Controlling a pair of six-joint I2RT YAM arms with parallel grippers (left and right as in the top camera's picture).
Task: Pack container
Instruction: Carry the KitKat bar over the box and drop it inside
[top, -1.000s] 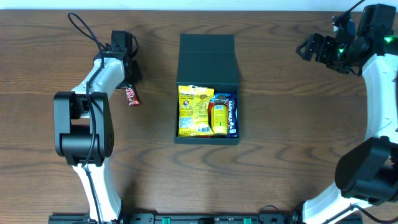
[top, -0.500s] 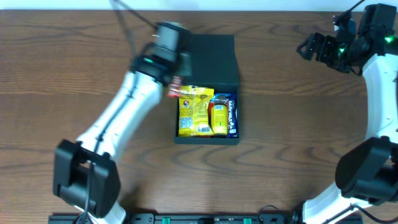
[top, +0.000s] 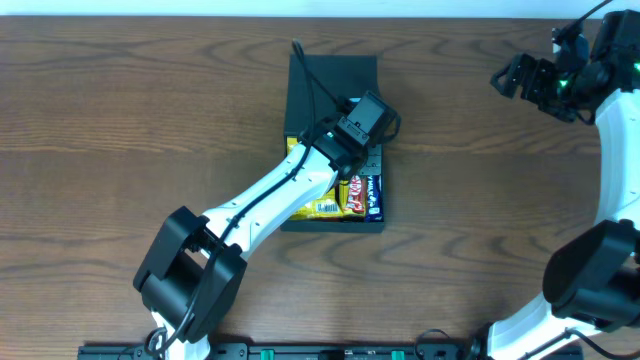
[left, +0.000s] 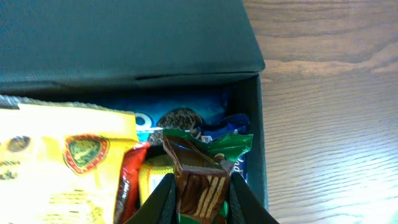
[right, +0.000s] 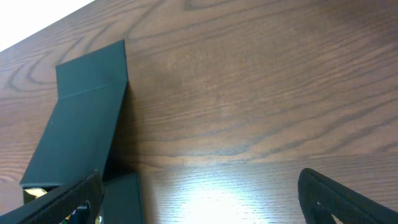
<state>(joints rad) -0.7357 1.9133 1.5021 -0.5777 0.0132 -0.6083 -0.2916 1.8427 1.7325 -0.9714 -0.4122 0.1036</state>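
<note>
Left wrist view: we note left gripper clamped on a brown snack bar, box directly beneath; right gripper spread wide, well apart.

You've got the box mid-table, long side running front-to-back. Dark teal-black cardboard, rect. shape. Lid is open, folded back on the far side, same colour, hinged at the rear wall. Inside it's part-filled w/ snack packets: yellow at left, blue at right.
</note>
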